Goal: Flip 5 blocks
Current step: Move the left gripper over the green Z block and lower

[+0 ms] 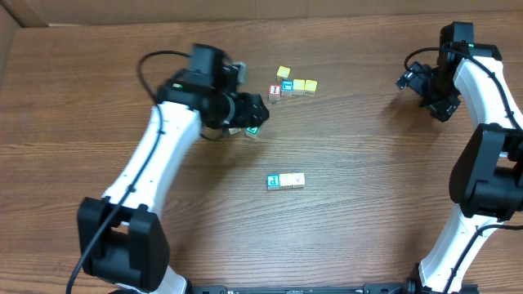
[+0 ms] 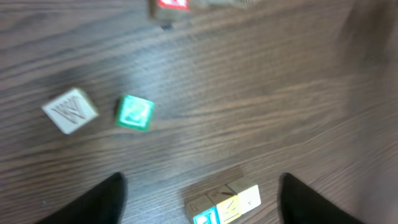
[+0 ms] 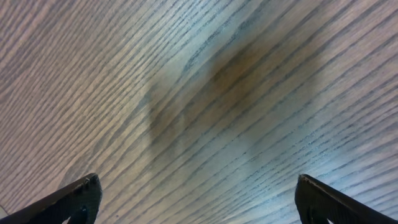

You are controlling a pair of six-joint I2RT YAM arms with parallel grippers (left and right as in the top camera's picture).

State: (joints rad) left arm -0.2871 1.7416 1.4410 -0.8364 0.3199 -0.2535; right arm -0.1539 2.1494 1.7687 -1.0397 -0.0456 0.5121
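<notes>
Left gripper [image 1: 250, 113] hangs over the upper-left part of the table [image 1: 368, 204]. In the left wrist view its fingers [image 2: 102, 199] stand wide apart with only a row of three blocks on the table well below showing between them, so I call it spread and holding nothing. Tips point down at the wood, which I read as set up to come down on a block rather than carry one.

Farthest left of the blocks is the whitish W block [image 2: 70, 110], lying loose and turned at an angle. Just beside it, not touching, is the green-faced block [image 2: 134, 112], also skewed. Overhead, both sit right under the left wrist, so I judge these two are the ones being worked.

Next along, up top, a separate cluster: red-faced block [image 1: 275, 92], a blue-faced block [image 1: 287, 84] and yellow blocks [image 1: 304, 85] packed close. Not the job's, I think, apart from maybe the blue one; can't tell.

Mid-table sits a tidy row of three [image 1: 286, 180], touching: blue-teal face, cream, whitish. Being lined up so neatly suggests sorted or done, but the faces are too small to confirm. I can't call how many flips are complete.

Far right, the right gripper [image 1: 409, 80] is well away from every block, jaws fully spread over bare wood in its own view, holding nothing. Likely parked there so it doesn't crowd the left arm.
</notes>
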